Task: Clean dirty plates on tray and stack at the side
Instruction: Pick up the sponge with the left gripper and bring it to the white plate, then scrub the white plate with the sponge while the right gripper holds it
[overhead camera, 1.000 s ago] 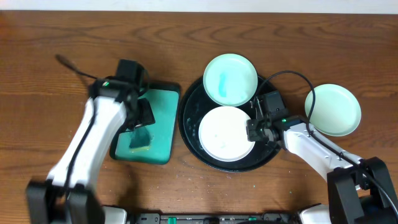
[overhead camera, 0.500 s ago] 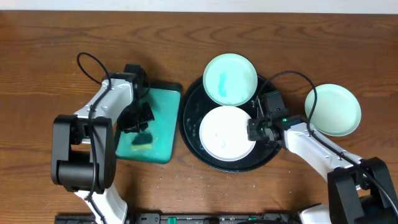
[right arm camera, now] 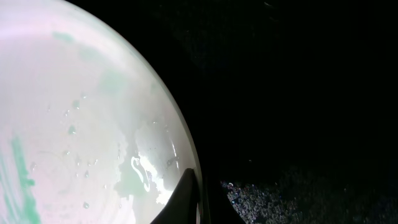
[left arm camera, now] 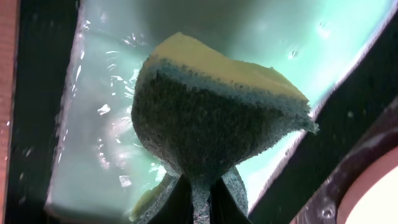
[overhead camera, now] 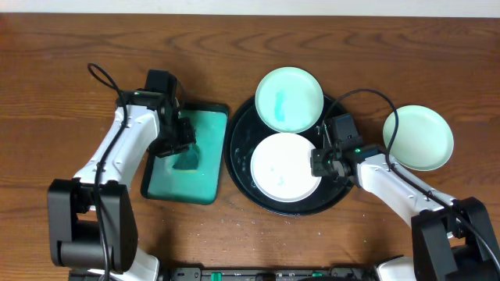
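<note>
My left gripper (overhead camera: 178, 139) hangs over the rectangular teal tray (overhead camera: 205, 133). In the left wrist view the left gripper (left arm camera: 200, 202) is shut on a sponge (left arm camera: 211, 112) with a yellow top and a dark green scouring face. The round black tray (overhead camera: 234, 168) holds a white plate (overhead camera: 277, 168) and, at its far edge, a mint plate (overhead camera: 289, 99) with a teal smear. My right gripper (overhead camera: 316, 165) is shut on the white plate's right rim. Up close that plate (right arm camera: 81, 112) shows teal streaks and water drops, and the right gripper (right arm camera: 202, 199) pinches its edge.
A third, pale-mint plate (overhead camera: 418, 138) sits on the wood table (overhead camera: 62, 78) to the right of the black tray, close to my right arm. The teal tray's wet floor (left arm camera: 106, 124) lies under the sponge. The right arm's cable arcs over the tray's right side.
The left gripper has closed on the sponge. The right arm and the plates have not moved.
</note>
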You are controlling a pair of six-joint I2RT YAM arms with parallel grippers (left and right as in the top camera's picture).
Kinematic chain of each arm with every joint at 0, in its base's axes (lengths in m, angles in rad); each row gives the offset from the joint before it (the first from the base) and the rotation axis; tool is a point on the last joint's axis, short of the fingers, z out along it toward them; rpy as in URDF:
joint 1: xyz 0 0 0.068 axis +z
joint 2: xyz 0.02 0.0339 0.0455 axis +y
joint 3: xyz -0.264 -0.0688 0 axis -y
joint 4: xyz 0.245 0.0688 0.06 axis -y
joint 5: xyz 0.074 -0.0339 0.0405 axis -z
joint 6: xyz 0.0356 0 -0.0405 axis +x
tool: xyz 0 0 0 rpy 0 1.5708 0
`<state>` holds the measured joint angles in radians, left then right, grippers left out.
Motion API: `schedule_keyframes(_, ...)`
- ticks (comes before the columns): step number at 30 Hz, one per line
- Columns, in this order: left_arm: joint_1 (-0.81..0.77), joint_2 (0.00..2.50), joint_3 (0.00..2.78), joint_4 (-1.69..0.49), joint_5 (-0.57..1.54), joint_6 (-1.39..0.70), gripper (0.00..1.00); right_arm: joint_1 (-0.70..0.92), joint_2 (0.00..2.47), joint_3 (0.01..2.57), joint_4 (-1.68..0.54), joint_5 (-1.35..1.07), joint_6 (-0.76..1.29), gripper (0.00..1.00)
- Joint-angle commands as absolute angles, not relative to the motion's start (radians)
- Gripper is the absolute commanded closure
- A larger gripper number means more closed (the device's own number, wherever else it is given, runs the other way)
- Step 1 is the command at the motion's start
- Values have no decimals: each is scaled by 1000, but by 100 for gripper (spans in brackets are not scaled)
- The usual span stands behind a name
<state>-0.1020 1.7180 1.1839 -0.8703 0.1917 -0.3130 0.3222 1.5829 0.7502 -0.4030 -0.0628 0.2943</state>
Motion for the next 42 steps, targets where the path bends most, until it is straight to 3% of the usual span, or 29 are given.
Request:
schedule_keyframes(1,-116,1748,1109,-793,160,-299,93,295,1596,739,-418,38,319,99)
schedule_keyframes(7,-135,1802,992,-663,157,-329,93,295,1596,739,-416,36,321,99)
schedule_keyframes(19,-156,1621,1201,-875,262,-364,93,295,1596,739,-415,36,323,99)
schedule_keyframes(27,-367,1636,1195,-726,379,-486,93,295,1596,739,-410,24,363,99)
schedule_keyframes(35,-676,1846,1195,-476,396,-700,93,295,1596,739,-418,17,363,99)
schedule_keyframes(42,-711,1950,1195,-418,395,-738,93,295,1596,739,-432,17,363,99)
